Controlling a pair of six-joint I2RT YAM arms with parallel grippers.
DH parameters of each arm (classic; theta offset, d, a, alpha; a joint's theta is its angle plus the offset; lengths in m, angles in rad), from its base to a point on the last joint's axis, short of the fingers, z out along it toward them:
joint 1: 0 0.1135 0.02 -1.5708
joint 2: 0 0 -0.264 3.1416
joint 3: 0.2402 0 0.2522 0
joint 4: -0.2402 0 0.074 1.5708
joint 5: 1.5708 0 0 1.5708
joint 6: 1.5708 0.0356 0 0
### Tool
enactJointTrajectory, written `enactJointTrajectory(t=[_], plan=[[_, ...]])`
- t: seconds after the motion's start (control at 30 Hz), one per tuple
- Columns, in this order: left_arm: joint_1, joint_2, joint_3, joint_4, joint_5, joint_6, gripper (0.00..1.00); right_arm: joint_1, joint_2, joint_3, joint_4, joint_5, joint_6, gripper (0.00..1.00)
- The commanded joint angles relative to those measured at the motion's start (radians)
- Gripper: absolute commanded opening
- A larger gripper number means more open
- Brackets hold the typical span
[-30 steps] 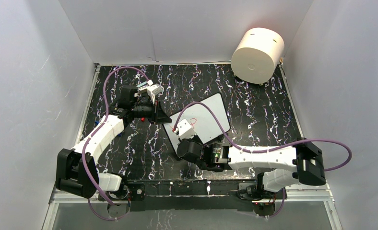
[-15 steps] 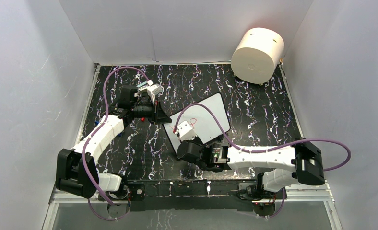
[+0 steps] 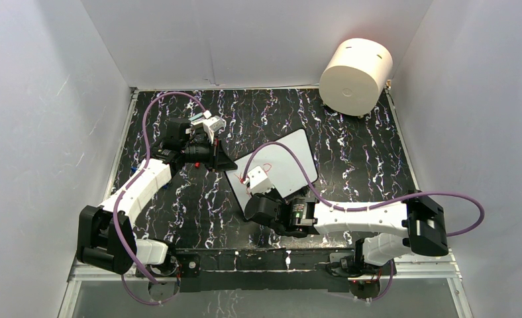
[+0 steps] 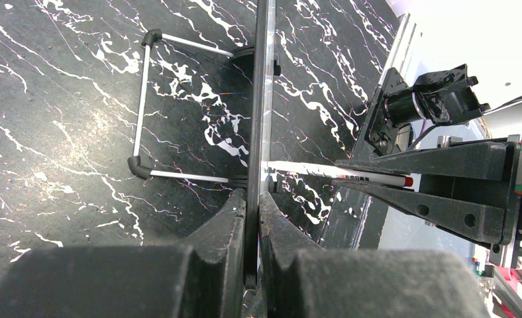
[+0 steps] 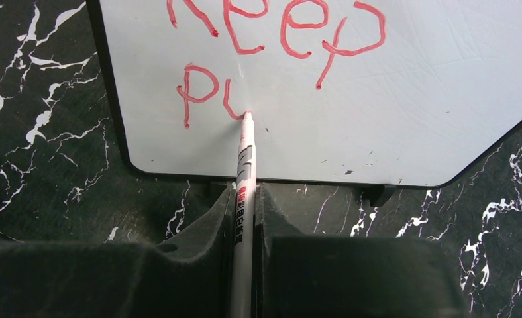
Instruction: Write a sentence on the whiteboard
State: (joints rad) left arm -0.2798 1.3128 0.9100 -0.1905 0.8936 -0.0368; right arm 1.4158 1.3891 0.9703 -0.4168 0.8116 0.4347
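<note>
While clamping the edge of the flat white black-rimmed whiteboard (image 5: 411,99) in the left gripper (image 4: 252,202) to steady it on the black marbled table (image 3: 364,142), presses a slim white red-ink marker (image 5: 244,159), pinched tight in the right gripper (image 5: 245,205), onto the board, forming the red handwritten sentence (image 5: 271,46): "Keep pu".

Whiteboard (image 4: 261,79) edge-on in left pincer (image 4: 253,200)

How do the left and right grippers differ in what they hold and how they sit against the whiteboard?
The left gripper is shut on the black-rimmed flat white whiteboard, pinching its edge; the right gripper is shut on a slim white marker pen. The left gripper meets the board edge-on, while the right gripper faces its writing side, the marker tip touching it beside the red handwritten letters. Both are shut and holding something.
</note>
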Motion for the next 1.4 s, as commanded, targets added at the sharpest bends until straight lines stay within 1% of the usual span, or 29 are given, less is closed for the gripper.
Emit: enactJointTrajectory(t=[0.0, 0.3, 0.57, 0.93, 1.37], plan=[[-0.01, 0.025, -0.011, -0.069, -0.088, 0.032, 0.0, -0.005, -0.026, 0.001, 0.053, 0.069, 0.011, 0.0], [-0.01, 0.026, -0.011, -0.069, -0.087, 0.032, 0.0, -0.005, -0.049, -0.004, 0.109, 0.087, -0.021, 0.0], [-0.01, 0.028, -0.011, -0.07, -0.088, 0.032, 0.0, -0.007, -0.048, -0.002, 0.112, 0.094, -0.026, 0.0], [-0.011, 0.028, -0.012, -0.069, -0.087, 0.032, 0.0, -0.007, -0.032, 0.001, 0.038, 0.031, 0.019, 0.0], [-0.011, 0.031, -0.012, -0.07, -0.088, 0.033, 0.0, -0.006, -0.029, -0.016, -0.016, 0.028, 0.066, 0.0]])
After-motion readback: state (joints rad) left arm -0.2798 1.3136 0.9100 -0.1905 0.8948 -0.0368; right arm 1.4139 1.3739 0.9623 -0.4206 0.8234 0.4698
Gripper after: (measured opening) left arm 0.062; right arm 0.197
